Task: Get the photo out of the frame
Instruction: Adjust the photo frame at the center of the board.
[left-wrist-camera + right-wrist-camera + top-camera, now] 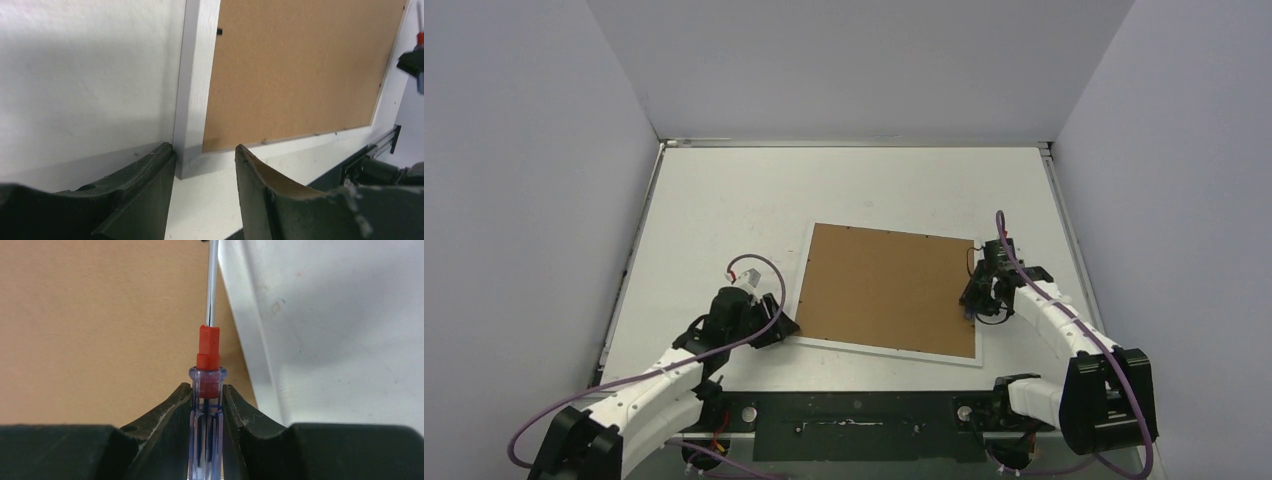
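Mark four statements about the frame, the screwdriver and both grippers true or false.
1. The large flat picture frame with narrow white borders lies glossy front up. False: its brown fibreboard back faces up.
2. The right gripper is shut on the small screwdriver with a clear blue handle and red collar. True.
3. The left gripper grips that screwdriver too. False: its jaws stand open on either side of the frame's near left corner.
4. The screwdriver's metal shaft points at the frame's right border. True.
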Robot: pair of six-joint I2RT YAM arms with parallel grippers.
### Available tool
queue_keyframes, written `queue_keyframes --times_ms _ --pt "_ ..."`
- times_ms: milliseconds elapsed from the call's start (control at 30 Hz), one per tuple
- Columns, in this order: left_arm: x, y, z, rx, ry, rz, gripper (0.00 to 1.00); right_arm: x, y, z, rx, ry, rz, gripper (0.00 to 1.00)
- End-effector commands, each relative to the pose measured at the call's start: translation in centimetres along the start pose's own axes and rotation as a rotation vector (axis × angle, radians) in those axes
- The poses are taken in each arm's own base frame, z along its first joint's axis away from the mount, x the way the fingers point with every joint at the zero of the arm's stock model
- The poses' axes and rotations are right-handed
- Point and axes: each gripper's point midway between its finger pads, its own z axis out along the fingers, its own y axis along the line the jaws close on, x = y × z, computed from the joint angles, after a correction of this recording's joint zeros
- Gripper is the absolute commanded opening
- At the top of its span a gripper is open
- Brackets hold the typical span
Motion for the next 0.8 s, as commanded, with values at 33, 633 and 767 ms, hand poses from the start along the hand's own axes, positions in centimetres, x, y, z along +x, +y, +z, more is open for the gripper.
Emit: queue_keyframes --times_ms 33,633,767 --pt "3.4 1.4 -1.6 -0.069 0.055 -0.046 0.45 -5.1 0.7 -2.7 -0.01 -0.171 -0.017 0.0" --pt "-4.0 -4.0 -1.1 -0.03 -0.1 0.174 0.7 -6.2 -1.7 2.0 -0.081 -0.133 0.174 0.0" --pt "-4.0 -4.9 1.0 0.017 -0.039 0.175 0.7 -6.1 -1.6 2.8 -0.086 -0.121 0.175 0.0"
